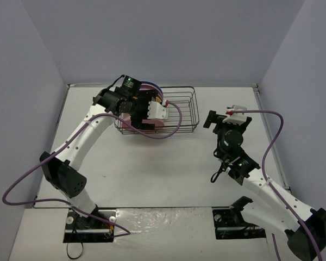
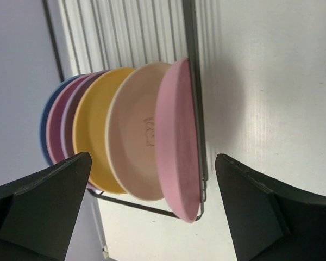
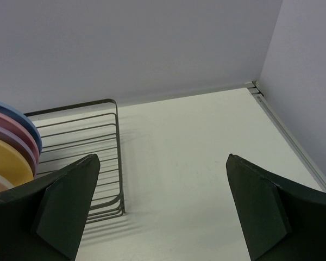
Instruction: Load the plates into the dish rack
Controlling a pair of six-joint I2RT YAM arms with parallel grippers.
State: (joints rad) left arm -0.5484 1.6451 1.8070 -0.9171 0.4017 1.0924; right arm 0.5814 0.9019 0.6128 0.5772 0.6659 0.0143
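Black wire rack (image 1: 194,109) sits toward the far side of the white table (image 1: 168,174), seen from overhead. Plates (image 1: 152,124) stand in its left end, largely hidden under the left arm (image 1: 87,130), whose left jaws hang over that end. Right arm (image 1: 261,190) reaches up the right side. The right jaws are near the rack's right end, apart from it. Both pairs are too small here to judge.

Left wrist view: all six plates are on edge in one close row inside the rack. In order: blue plate (image 2: 45,130), pink plate (image 2: 55,138), purple plate (image 2: 68,122), yellow plate (image 2: 92,141), cream plate (image 2: 136,136) with a faint emblem, then second pink plate (image 2: 176,141) by the rack's edge wire. Touching it or not, cannot tell. Left jaws released, spread wide, dark fingers (image 2: 43,206) clear of the plates, holding nothing.

Right wrist view: rack's empty right half lies ahead to the left. Rims of the blue, pink, purple and yellow plates show at the left edge. Right jaws released, fingers (image 3: 261,206) wide apart over the table, gripping nothing.
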